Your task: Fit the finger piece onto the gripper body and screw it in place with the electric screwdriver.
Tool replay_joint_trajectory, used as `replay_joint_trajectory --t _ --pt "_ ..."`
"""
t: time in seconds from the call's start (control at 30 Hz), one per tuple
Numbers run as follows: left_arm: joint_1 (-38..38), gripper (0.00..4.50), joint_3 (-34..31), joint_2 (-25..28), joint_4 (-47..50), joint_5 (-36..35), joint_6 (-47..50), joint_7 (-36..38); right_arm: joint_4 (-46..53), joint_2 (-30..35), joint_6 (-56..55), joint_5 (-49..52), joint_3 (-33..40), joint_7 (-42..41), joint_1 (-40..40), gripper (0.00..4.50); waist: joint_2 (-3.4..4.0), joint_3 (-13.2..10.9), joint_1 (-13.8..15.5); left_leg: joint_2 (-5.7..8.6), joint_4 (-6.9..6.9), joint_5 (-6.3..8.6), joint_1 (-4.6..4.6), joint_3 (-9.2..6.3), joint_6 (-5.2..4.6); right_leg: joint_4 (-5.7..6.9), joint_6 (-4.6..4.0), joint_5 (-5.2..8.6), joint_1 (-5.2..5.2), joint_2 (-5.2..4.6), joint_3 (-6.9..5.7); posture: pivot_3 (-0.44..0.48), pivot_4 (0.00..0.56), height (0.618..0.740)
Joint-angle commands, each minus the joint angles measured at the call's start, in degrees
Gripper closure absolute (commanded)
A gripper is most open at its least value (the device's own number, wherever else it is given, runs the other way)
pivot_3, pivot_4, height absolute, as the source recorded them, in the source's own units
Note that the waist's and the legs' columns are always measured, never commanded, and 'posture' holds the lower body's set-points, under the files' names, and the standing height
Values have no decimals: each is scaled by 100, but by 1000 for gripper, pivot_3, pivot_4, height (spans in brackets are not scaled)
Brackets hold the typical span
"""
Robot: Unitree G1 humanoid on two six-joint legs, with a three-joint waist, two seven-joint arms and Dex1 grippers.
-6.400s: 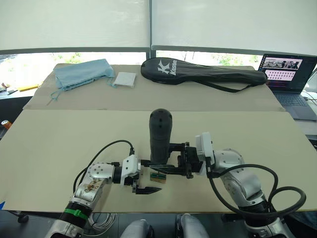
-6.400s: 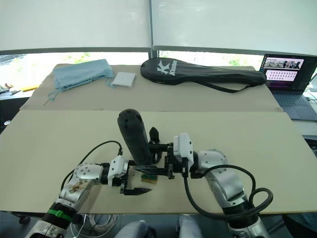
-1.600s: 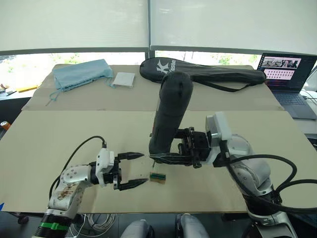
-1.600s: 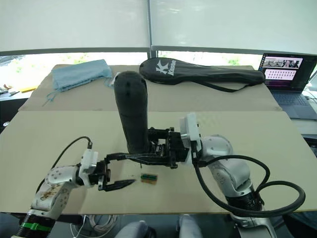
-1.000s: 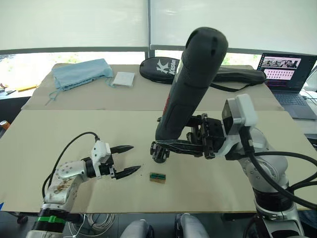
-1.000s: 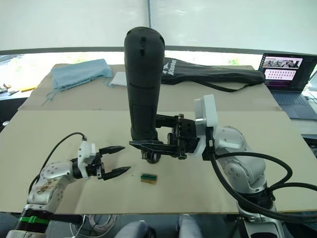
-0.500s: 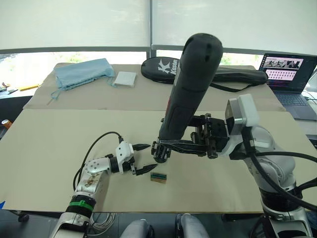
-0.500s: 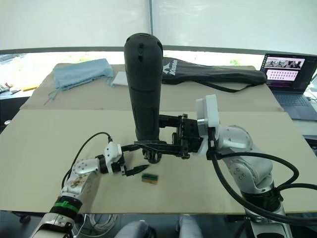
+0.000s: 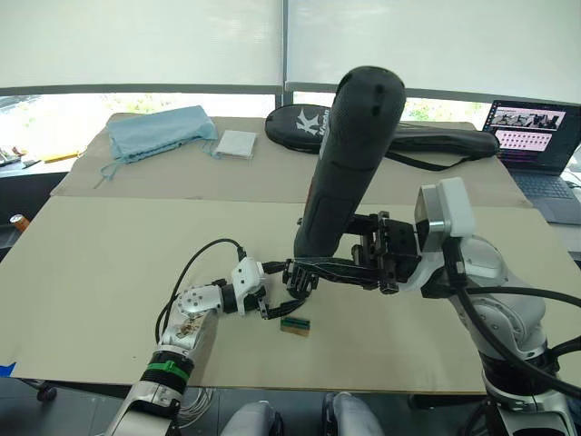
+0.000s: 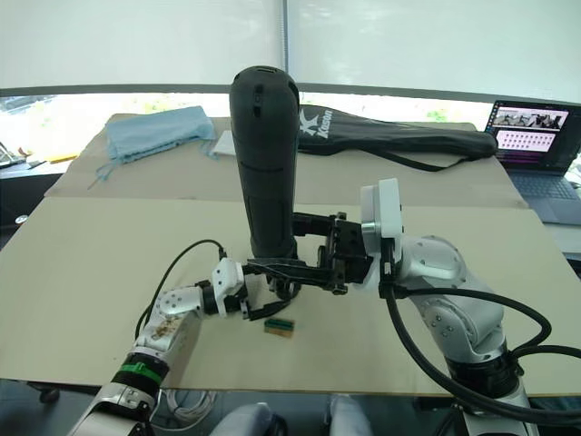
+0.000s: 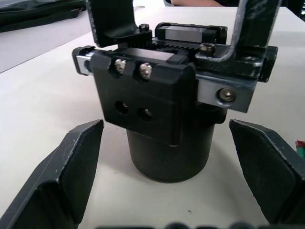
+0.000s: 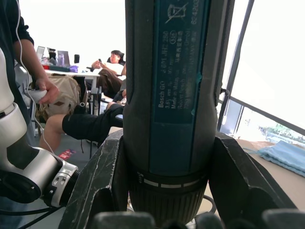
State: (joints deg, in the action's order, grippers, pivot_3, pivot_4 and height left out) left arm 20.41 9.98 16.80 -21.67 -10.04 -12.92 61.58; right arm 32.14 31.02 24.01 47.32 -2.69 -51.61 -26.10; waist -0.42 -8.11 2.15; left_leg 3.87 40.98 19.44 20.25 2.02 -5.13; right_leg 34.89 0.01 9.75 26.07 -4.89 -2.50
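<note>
screwdriver (image 9: 349,163) stands nearly upright in the right gripper (image 9: 331,271), whose two fingers are clamped round its lower end, its top leaning a little to the right and far. half a second ago it stood the same way; a second ago it leaned less, and the right arm has since risen

left gripper (image 9: 272,292) has moved too. a second ago it was already close by, a little to the left; now it has edged in to the right and sits just under the screwdriver's lower end. its fingers (image 11: 76,164) are spread wide with nothing between them yet. in the left wrist view the gripper body (image 11: 162,119) stands between those two fingers, a dark rounded base with a blocky top carrying small screws, apart from both. whether it rests on the table or hangs at the screwdriver's tip i cannot tell

small green-and-tan block (image 9: 294,324) lies on the table just near of both grippers, untouched. finger piece: i cannot pick it out with any certainty, and whether it is already fitted is not clear

reading this, the left arm looks set to close on the gripper body and steady it for driving. it needs to close squarely on the base, since an off-centre pinch could tip it

far off lie a racket bag (image 9: 436,138), a blue cloth (image 9: 159,132) and a laptop (image 9: 536,127)
</note>
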Motion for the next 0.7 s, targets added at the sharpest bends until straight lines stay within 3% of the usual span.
replay_joint_trajectory --t 0.03,0.1,0.13,0.17,0.27,0.7 --pt "1 58 313 -93 -62 243 164 -45 209 25 21 113 182 68 -118 2582 0 0 9 1 0 0 0 0 0 0 0 0 -1 -1 0 0 150 740" --pt "87 58 315 -143 -59 212 213 -19 209 17 28 106 182 77 -120 2582 0 0 12 3 0 -1 0 -1 -2 -1 2 -1 -1 -3 0 0 150 740" --pt "114 570 315 -158 -59 194 228 -2 210 15 31 105 183 82 -121 2582 0 0 13 4 0 -1 1 -1 -4 -1 3 -2 -1 -4 0 0 150 740" --pt "145 718 338 -142 -74 242 236 -16 218 17 35 103 182 87 -117 2582 0 0 15 5 0 -1 1 -1 -5 -1 3 -2 -1 -6 -1 0 150 740" --pt "194 2140 391 -79 -112 330 299 -8 237 44 42 92 201 89 -78 2582 0 0 14 7 0 -1 3 -2 -7 -1 5 -3 0 -6 -1 0 150 740" --pt "1181 2185 114 165 -1631 23 -414 1234 375 186 105 188 297 60 156 2582 -6 -3 -77 12 1 -2 5 -3 -9 -2 9 -5 4 -6 0 0 150 740"
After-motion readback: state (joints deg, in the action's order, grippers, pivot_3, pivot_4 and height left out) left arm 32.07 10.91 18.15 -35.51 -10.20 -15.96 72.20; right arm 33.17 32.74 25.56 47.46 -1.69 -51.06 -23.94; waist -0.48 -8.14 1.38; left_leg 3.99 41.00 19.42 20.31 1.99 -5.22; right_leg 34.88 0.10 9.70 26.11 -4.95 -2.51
